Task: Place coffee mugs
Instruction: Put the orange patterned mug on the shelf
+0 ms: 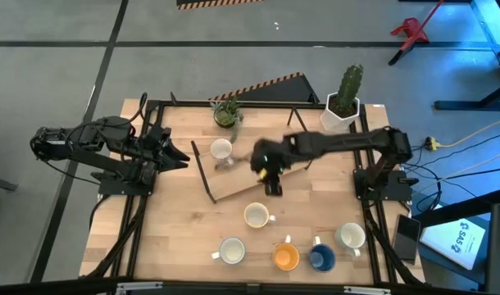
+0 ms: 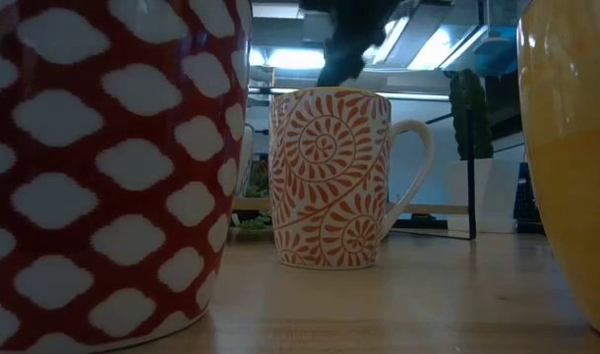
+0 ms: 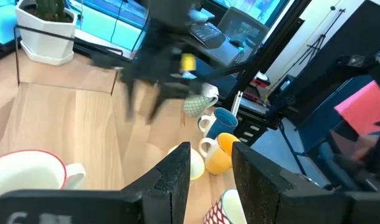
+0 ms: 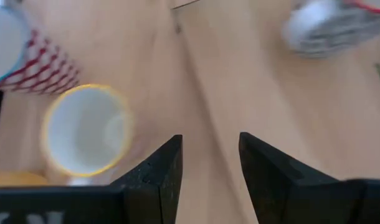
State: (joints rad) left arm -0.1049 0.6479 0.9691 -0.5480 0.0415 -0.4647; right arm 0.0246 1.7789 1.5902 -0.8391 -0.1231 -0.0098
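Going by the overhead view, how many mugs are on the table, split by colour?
White or cream mugs: 4
Orange mug: 1
Blue mug: 1
Total: 6

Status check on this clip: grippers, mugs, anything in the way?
Right gripper open, empty, over table centre. Left gripper open, waiting at left edge. Nearest mug just below, untouched. Nothing blocking.
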